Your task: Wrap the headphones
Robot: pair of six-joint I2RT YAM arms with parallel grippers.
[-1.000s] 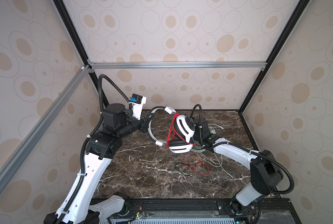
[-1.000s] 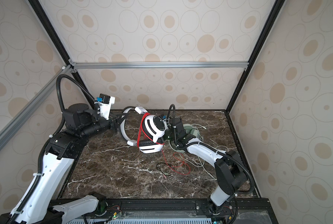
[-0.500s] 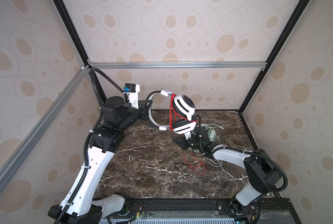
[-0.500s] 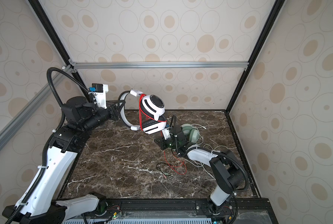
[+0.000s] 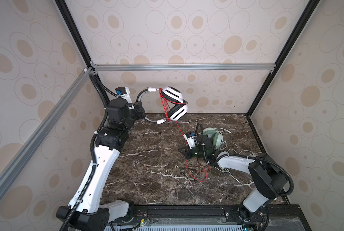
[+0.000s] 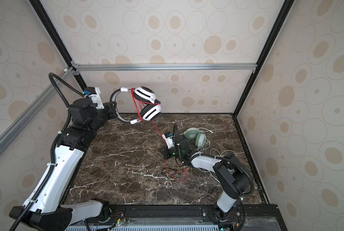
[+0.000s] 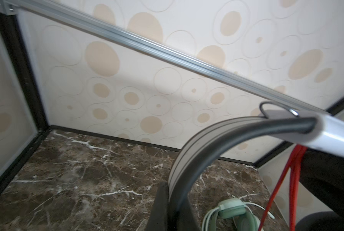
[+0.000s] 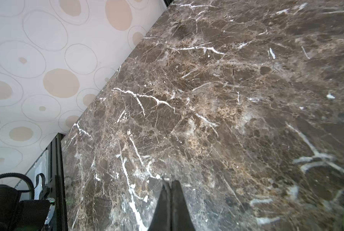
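White headphones (image 5: 175,104) (image 6: 147,104) with black pads hang high near the back wall. My left gripper (image 5: 142,113) (image 7: 172,186) is shut on their grey headband (image 7: 197,144). Red cable (image 5: 180,131) is wound several times across the two cups and runs taut down toward the table. It ends in a loose loop (image 5: 199,176). My right gripper (image 5: 180,150) (image 8: 170,183) sits low over the marble, jaws shut, and no cable shows between its fingers. The mint-green headphones (image 5: 212,136) (image 7: 231,210) lie on the table just behind it.
Pale green cable (image 5: 233,152) sprawls over the right part of the marble table (image 5: 147,170), around my right arm. A metal crossbar (image 5: 177,67) spans the back wall above the raised headphones. Walls enclose three sides.
My left arm lifted the white headphones up and back toward the wall, drawing the red cable taut. My right gripper dropped to the table beside the green headphones and closed.
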